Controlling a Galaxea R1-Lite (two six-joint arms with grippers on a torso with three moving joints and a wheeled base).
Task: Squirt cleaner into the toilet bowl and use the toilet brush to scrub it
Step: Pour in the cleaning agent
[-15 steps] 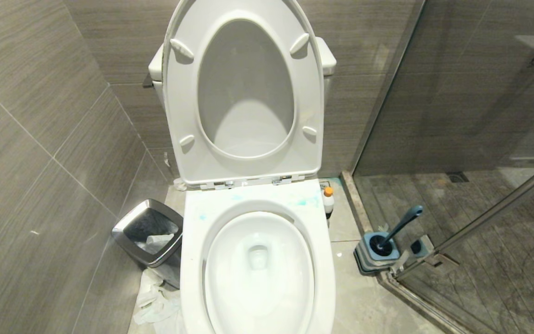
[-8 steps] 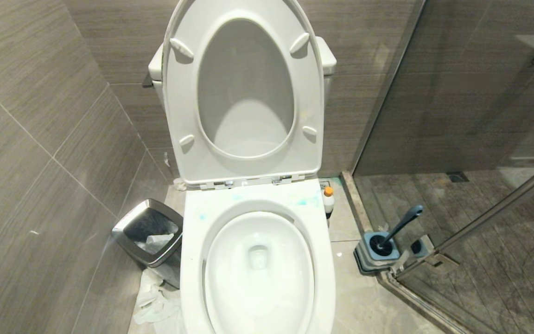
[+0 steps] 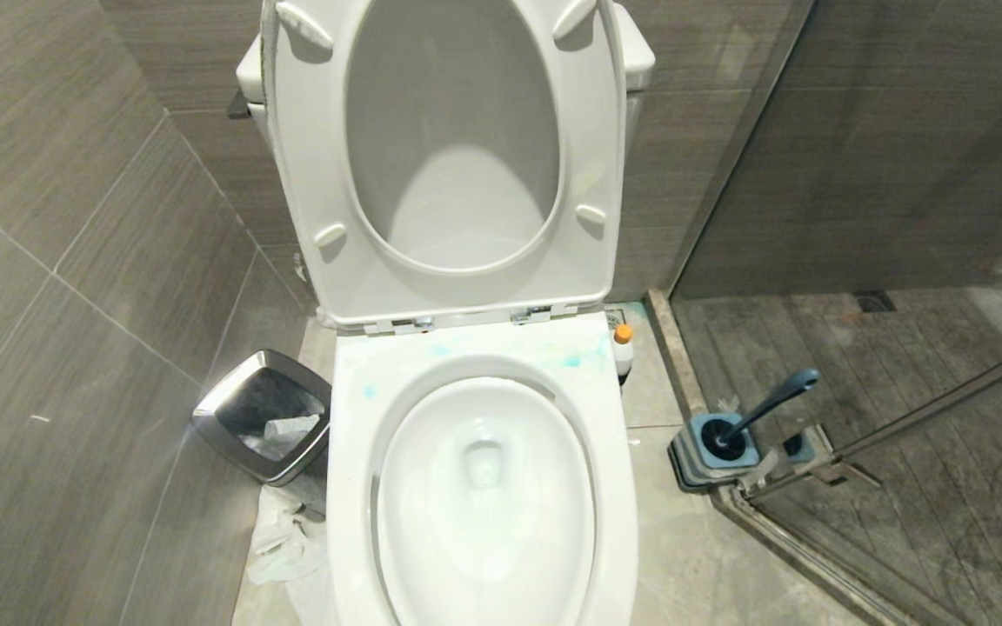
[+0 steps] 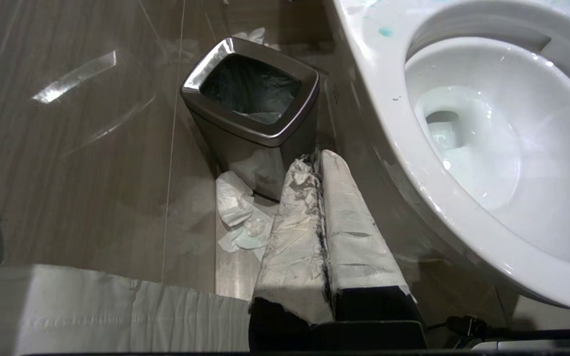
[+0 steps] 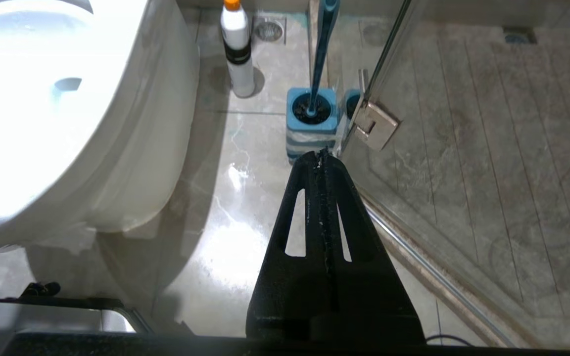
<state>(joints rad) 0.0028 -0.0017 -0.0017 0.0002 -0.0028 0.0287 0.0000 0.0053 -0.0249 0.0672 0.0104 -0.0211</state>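
Head view: my whole outlook has shifted since a moment ago. The toilet bowl and its raised seat and lid now sit larger and higher in frame. Everything moved together, so my camera moved, not the objects. Neither of my arms shows here. The cleaner stands on the floor just beside the bowl's right rear corner. The toilet brush leans in its holder further right, against the glass door. Blue smears mark the rim. A steel waste bin stands to the left with crumpled paper below it.

Left wrist view: my left gripper, its fingers wrapped in white, is pressed fully closed and holds nothing. It points forward toward the bin and the bowl's outer wall, short of both.

Right wrist view: my right gripper is likewise fully closed and empty, pointing toward the brush holder, with the cleaner beyond, well apart from it.

Finding: no task step is begun. I judge this as repositioning; the bottle must be grasped first.
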